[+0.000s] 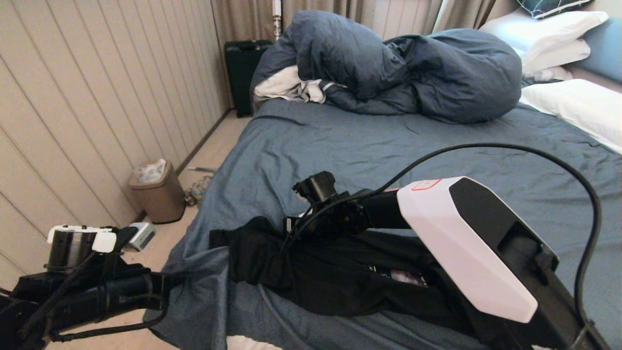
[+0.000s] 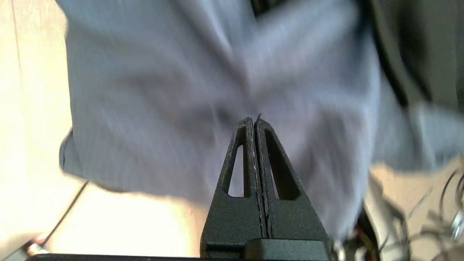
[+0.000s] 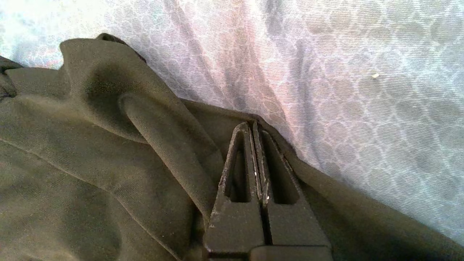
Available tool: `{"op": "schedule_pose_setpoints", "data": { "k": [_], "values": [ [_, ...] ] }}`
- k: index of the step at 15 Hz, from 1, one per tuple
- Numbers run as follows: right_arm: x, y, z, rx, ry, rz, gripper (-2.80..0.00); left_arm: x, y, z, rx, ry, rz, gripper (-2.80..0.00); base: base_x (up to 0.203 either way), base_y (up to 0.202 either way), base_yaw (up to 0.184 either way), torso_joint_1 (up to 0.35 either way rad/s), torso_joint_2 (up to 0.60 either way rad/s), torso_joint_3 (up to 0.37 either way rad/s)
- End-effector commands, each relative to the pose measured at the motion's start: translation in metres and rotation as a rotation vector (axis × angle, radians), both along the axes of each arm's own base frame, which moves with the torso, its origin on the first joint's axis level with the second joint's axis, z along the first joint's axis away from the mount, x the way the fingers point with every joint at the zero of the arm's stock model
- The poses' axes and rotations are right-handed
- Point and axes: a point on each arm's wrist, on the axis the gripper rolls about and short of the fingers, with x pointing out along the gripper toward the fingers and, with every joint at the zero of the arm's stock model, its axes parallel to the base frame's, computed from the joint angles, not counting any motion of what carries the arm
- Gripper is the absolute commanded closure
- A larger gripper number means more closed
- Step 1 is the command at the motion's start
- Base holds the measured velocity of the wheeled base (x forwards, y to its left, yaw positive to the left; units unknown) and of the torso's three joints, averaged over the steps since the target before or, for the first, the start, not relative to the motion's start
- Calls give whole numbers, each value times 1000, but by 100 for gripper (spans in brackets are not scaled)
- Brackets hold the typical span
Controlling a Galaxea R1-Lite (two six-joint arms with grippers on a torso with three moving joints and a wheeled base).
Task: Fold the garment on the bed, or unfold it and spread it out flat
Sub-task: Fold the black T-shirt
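Matt black cloth garment (image 1: 316, 277), wrinkled sheet on bed (image 1: 388, 146)

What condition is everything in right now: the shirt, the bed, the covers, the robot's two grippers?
Garment: crumpled near the bed's near edge.
Bed: sheet wrinkled.
Duvet: bunched at the far end.
Left gripper: shut, empty, over the sheet.
Right gripper: shut, at the garment's edge.

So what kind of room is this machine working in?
Most likely a home bedroom: a wide bed with white pillows, a bunched dark-blue duvet, and a small bin by the wall.
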Motion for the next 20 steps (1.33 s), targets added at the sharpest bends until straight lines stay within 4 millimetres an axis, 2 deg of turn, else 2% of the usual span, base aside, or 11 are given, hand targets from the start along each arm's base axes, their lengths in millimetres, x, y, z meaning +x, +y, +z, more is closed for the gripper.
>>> {"op": "schedule_pose_setpoints", "data": {
  "k": [1,3,7,9,12,14,16,18,20],
  "values": [
    [1,0,-3,-2,8,-3,0,-19,2,7,15,-27,-22,0,0,0,0,0,0,0],
    [2,-3,-2,-1,7,-9,0,-36,-3,4,47,9,-80,0,0,0,0,0,0,0],
    [1,-5,8,7,-5,-15,0,-37,-1,18,30,-54,-64,0,0,0,0,0,0,0],
    [-2,-14,33,28,-35,-30,0,-32,-2,34,2,-109,-46,0,0,0,0,0,0,0],
    [-15,-40,92,77,-113,-63,0,-18,-3,70,-75,-108,12,0,0,0,0,0,0,0],
    [-24,-67,131,108,-171,-107,0,-9,-5,90,-105,-103,31,0,0,0,0,0,0,0],
    [-29,-114,159,106,-213,-212,0,5,-7,103,-138,-95,55,0,0,0,0,0,0,0],
    [-43,-164,172,74,-200,-318,0,26,-11,107,-157,-59,71,0,0,0,0,0,0,0],
    [-62,-225,174,28,-157,-454,0,42,-21,106,-168,-25,56,0,0,0,0,0,0,0]
  ]
}}
